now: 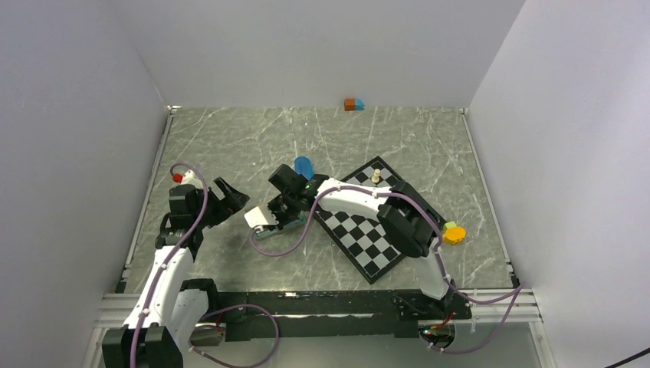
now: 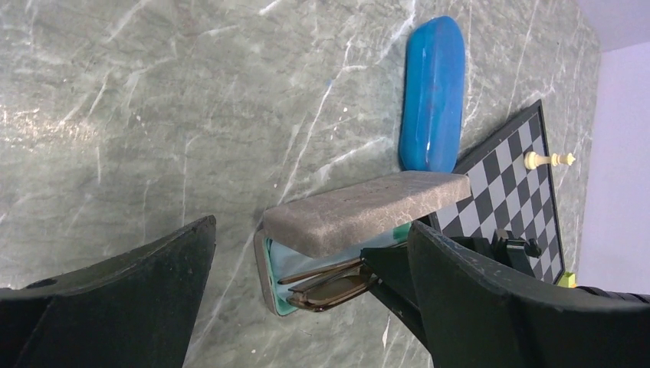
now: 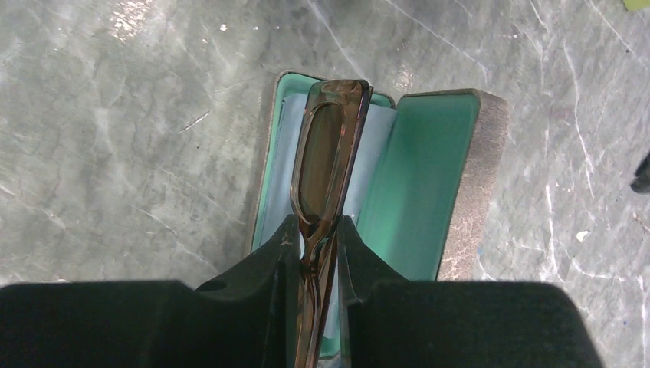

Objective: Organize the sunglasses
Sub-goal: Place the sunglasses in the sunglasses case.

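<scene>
The right tool (image 3: pixel 316 224) is clamped narrow on the brown sunglasses (image 3: pixel 326 146), gripping them near the bridge with the temples folded. They hang edge-on, the front standing on its long side, which suits the narrow trough of the open case (image 3: pixel 264 176) directly beneath them. The far end of the frame dips toward the teal lining and the light-blue cloth (image 3: pixel 285 146) that pads the bottom. I cannot tell whether it touches the cloth yet.

The grey lid (image 3: pixel 475 184) leans open to one side, so the way down is free. Judging by this, the step in hand is lowering the pair into the case. Release and closing the lid are not yet done.

The left tool (image 2: pixel 312 230) hangs just beside the case with its jaws spread wide and nothing between them, facing the case, likely so it can steady the case or swing the lid over.

The blue capsule case (image 2: pixel 433 92) lies on the worktop (image 2: pixel 153 100) beyond, closed, one end touching or just beside the chessboard (image 2: pixel 510 184)
</scene>
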Robot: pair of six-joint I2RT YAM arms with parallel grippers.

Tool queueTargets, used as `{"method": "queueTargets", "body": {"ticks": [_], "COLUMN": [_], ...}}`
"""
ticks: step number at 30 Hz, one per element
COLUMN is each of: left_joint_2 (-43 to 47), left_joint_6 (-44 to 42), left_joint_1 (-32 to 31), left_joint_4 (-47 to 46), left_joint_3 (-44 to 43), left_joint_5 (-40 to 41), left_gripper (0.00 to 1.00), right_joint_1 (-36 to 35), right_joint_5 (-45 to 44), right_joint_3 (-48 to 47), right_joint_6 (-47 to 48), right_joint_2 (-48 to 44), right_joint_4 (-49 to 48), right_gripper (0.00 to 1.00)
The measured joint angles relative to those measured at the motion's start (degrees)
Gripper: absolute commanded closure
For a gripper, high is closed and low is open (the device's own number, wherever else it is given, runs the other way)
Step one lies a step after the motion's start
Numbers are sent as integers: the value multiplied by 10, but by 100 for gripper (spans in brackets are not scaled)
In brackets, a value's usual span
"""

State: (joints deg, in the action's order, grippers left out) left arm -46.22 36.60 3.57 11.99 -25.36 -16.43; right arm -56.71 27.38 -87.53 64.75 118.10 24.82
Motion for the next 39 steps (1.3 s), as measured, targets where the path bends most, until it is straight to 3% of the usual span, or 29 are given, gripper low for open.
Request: {"method": "queueTargets", "body": {"ticks": [19, 29, 32, 35, 39], "left_joint_2": [2, -10, -14, -14, -16], "left_joint_6": [-31, -40, -40, -40, -40], "left_joint_1": [0, 0, 0, 0, 0], "left_joint_4": [-54, -80, -82, -83, -83], "left_joint_3": [24, 36, 37, 38, 39], "left_joint_5": [-26, -57, -64, -67, -69], "left_gripper": [4, 7, 7, 7, 7], "right_joint_1": [22, 23, 24, 25, 25], "right_joint_5": [68, 91, 97, 106, 107], "right_joint_3": [-61, -64, -72, -83, -81], "right_joint_6": [52, 45, 44, 42, 38], "right_joint_2": [42, 50, 58, 67, 70], "right_joint_4": [97, 90, 89, 90, 79], "right_gripper": [95, 87, 77, 57, 50]}}
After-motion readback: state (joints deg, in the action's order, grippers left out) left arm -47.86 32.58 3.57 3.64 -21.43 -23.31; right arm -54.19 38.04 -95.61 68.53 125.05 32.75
